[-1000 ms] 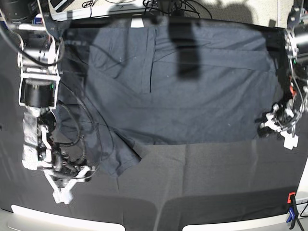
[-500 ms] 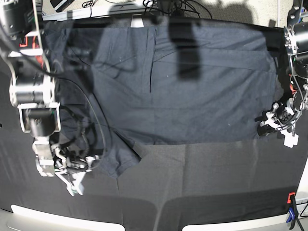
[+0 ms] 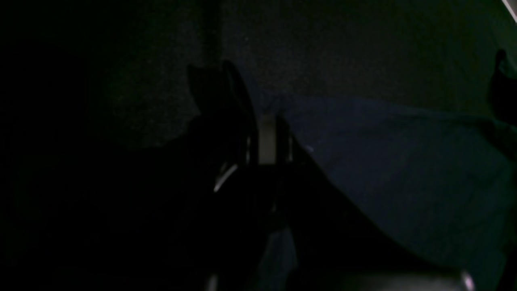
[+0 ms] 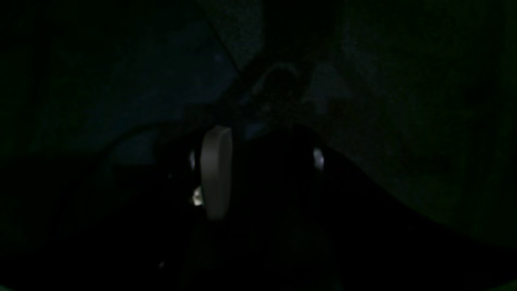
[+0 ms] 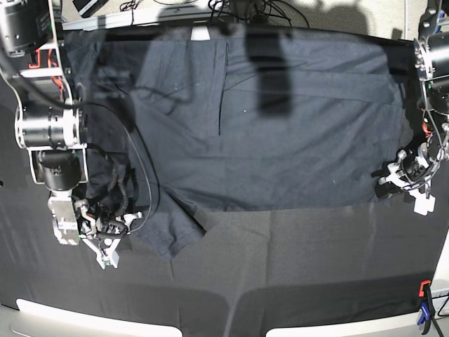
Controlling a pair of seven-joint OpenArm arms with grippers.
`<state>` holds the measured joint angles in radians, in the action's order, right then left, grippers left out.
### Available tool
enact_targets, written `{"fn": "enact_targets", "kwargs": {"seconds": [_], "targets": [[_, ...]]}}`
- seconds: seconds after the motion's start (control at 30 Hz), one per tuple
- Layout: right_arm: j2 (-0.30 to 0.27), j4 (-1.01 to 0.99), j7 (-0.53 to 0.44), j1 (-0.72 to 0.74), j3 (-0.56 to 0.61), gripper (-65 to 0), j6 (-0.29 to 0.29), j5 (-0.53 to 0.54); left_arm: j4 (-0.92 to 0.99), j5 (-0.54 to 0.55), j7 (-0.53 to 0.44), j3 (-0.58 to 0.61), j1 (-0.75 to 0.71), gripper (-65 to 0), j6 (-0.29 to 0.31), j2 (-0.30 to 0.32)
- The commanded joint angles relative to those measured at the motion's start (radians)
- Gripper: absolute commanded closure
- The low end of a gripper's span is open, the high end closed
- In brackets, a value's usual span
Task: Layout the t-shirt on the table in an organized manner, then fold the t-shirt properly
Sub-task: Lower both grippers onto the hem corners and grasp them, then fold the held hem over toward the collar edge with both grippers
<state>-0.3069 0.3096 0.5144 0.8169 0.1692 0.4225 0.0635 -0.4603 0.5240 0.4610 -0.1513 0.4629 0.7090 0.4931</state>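
1. At the bottom right corner of the base view, an orange and blue clamp (image 5: 424, 302) is seen on the edge of the surface (image 5: 295, 274), a wide sheet of creased black cloth.
2. Pale strips are visible along the bottom edge of that view, beyond the cloth.
3. At the lower left, the right gripper (image 5: 107, 254) is held low over the black cloth just beside the t-shirt's sleeve (image 5: 168, 235); its fingers are spread apart, and nothing can be seen between them. In the very dark right wrist view only one pale finger (image 4: 216, 171) can be made out clearly.
4. Black cables (image 5: 144, 175) from the right arm are draped across the left part of the shirt, partly covering it.
5. At the middle right, the left gripper (image 5: 407, 184) is found at the shirt's right edge with its fingers closed together; whether cloth is pinched cannot be told. In the dim left wrist view, bluish fabric (image 3: 404, 169) is seen right of the fingers.
6. The t-shirt (image 5: 280, 140) is spread flat across the upper middle of the frame, with creases and a dark shadow over it.
7. At the top edge, more cables (image 5: 245, 8) are seen beyond the surface.
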Motion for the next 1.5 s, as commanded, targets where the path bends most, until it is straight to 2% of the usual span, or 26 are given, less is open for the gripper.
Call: {"fn": "enact_targets", "kwargs": {"seconds": [0.0, 0.07, 0.1, 0.2, 0.23, 0.33, 0.47, 0.6, 0.7, 0.87, 1.07, 1.17, 1.27, 1.47], "targets": [[-0.001, 0.006, 0.018, 0.016, 0.002, -24.1, -0.005, -0.008, 0.001, -0.047, 0.060, 0.004, 0.003, 0.0, -0.013, 0.006], [0.002, 0.006, 0.023, 0.017, 0.002, -20.6, 0.029, -0.008, 0.001, -0.047, 0.052, 0.004, 0.003, 0.0, -0.013, 0.006], [0.003, 0.006, 0.021, 0.017, 0.002, -16.6, 0.035, -0.009, 0.001, -0.047, 0.042, 0.004, 0.003, 0.0, -0.013, 0.006], [0.004, 0.006, -0.031, 0.017, 0.002, -1.1, 0.029, -0.040, 0.000, -0.042, 0.038, 0.004, 0.003, 0.0, -0.012, 0.006], [0.005, 0.006, -0.065, 0.017, 0.002, 0.0, 0.016, -0.063, -0.005, -0.040, 0.038, 0.004, 0.003, 0.0, -0.013, 0.006], [0.003, 0.014, -0.110, 0.017, 0.002, 0.0, -0.003, -0.110, -0.034, -0.040, 0.037, 0.003, 0.000, 0.0, -0.013, 0.006], [-0.013, 0.043, -0.137, 0.016, 0.002, 0.0, -0.003, -0.116, -0.140, -0.040, 0.006, -0.026, -0.028, 0.0, -0.013, 0.006], [-0.036, 0.123, -0.141, -0.009, 0.002, 0.0, 0.001, -0.109, -0.311, -0.040, -0.008, -0.095, -0.088, 0.0, -0.070, 0.005], [-0.055, 0.257, -0.138, -0.075, 0.002, 0.0, 0.034, -0.089, -0.428, -0.040, -0.010, -0.148, -0.137, 0.0, -0.108, 0.005], [-0.087, 0.555, -0.100, -0.237, 0.001, 0.0, 0.034, -0.004, -0.533, -0.040, -0.001, -0.169, -0.203, 0.0, -0.107, 0.005], [-0.113, 0.880, -0.052, -0.427, -0.004, 0.0, 0.031, -0.003, -0.583, -0.039, 0.010, -0.170, -0.267, 0.0, -0.107, 0.006], [-0.114, 1.009, -0.043, -0.524, -0.052, 0.0, 0.030, 0.003, -0.627, -0.040, 0.010, -0.170, -0.304, 0.0, -0.107, 0.005], [-0.114, 1.112, -0.039, -0.611, -0.127, 0.0, 0.031, 0.061, -0.673, -0.040, 0.013, -0.170, -0.333, 0.0, -0.107, 0.006], [-0.114, 1.239, -0.025, -0.739, -0.254, 0.0, 0.035, 0.102, -0.750, -0.040, 0.020, -0.170, -0.373, 0.0, -0.108, 0.006]]}}
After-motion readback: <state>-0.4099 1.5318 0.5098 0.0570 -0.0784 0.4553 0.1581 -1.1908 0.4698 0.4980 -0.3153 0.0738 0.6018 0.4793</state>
